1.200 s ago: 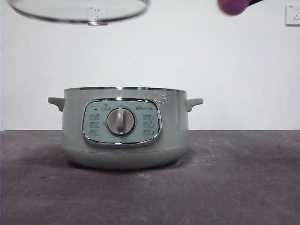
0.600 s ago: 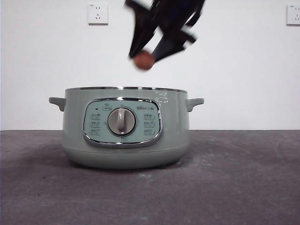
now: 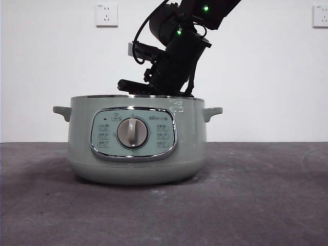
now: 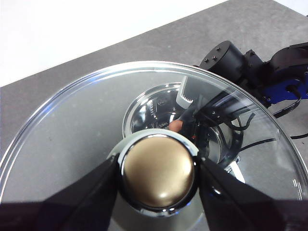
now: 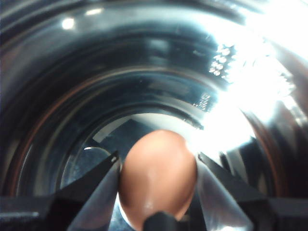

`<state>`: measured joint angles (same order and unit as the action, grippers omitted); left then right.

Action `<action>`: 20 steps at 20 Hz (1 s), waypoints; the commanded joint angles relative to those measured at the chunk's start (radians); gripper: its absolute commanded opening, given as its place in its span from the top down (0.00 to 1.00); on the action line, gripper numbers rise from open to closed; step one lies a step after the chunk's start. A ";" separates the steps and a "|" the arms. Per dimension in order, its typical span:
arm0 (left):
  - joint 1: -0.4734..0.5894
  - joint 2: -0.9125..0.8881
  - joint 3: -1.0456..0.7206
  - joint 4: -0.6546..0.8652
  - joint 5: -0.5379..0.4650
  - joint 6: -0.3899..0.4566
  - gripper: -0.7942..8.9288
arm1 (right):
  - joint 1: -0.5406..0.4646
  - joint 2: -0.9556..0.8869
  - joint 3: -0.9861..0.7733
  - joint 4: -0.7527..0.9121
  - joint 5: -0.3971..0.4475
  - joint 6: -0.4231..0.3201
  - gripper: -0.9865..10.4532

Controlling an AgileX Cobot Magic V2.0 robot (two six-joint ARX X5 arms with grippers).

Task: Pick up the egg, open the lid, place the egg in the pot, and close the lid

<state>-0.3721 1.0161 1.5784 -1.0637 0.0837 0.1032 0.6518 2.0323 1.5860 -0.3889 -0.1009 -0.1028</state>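
The sage-green pot stands open in the middle of the table. My right arm reaches down over its rim, and the jaws are hidden inside it in the front view. In the right wrist view my right gripper is shut on the brown-orange egg inside the shiny steel bowl. My left gripper is shut on the round knob of the clear glass lid and holds it high above the pot. Through the glass I see the pot's bowl and the egg.
The pot has two small side handles and a grey dial on its control panel. Grey table stretches in front and to both sides. A white wall with two sockets closes the back.
The lid rose out of the front view at top left. My right arm swung in from the top right and came down with the egg into the pot.
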 commanded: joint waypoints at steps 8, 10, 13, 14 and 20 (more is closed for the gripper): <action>-0.002 -0.014 0.016 0.030 0.029 -0.006 0.93 | 0.011 0.029 0.008 -0.021 0.000 -0.029 0.54; -0.002 -0.013 0.016 0.031 0.029 -0.005 0.93 | 0.011 -0.010 0.009 -0.007 0.003 -0.018 0.50; -0.002 -0.005 0.016 0.050 0.029 -0.005 0.93 | 0.010 -0.135 0.009 -0.024 0.034 -0.002 0.50; -0.002 0.003 0.016 0.054 0.030 -0.005 0.93 | 0.004 -0.204 0.009 -0.066 0.080 0.001 0.50; -0.003 0.129 0.016 0.119 0.108 -0.002 0.93 | -0.044 -0.601 0.009 -0.310 0.160 0.039 0.50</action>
<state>-0.3740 1.1534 1.5784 -0.9909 0.1833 0.1032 0.6075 1.4349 1.5906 -0.7029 0.0559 -0.0814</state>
